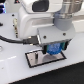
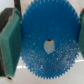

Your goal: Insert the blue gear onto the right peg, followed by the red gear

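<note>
My gripper (image 1: 54, 48) is shut on the blue gear (image 1: 54, 48), a wide, flat, bright blue toothed disc. I hold it just above the grey, black-bordered plate (image 1: 37, 60). In the wrist view the blue gear (image 2: 47, 42) fills the frame, with its centre hole showing light. It sits clamped between my two teal finger pads (image 2: 9, 42). One peg is in view on the plate; the other is hidden under my hand and the gear. The red gear is out of view.
The arm's white body (image 1: 40, 17) fills the upper part of the exterior view. A black cable (image 1: 15, 40) runs along the exterior view's left. The plate rests on a white table (image 1: 70, 70).
</note>
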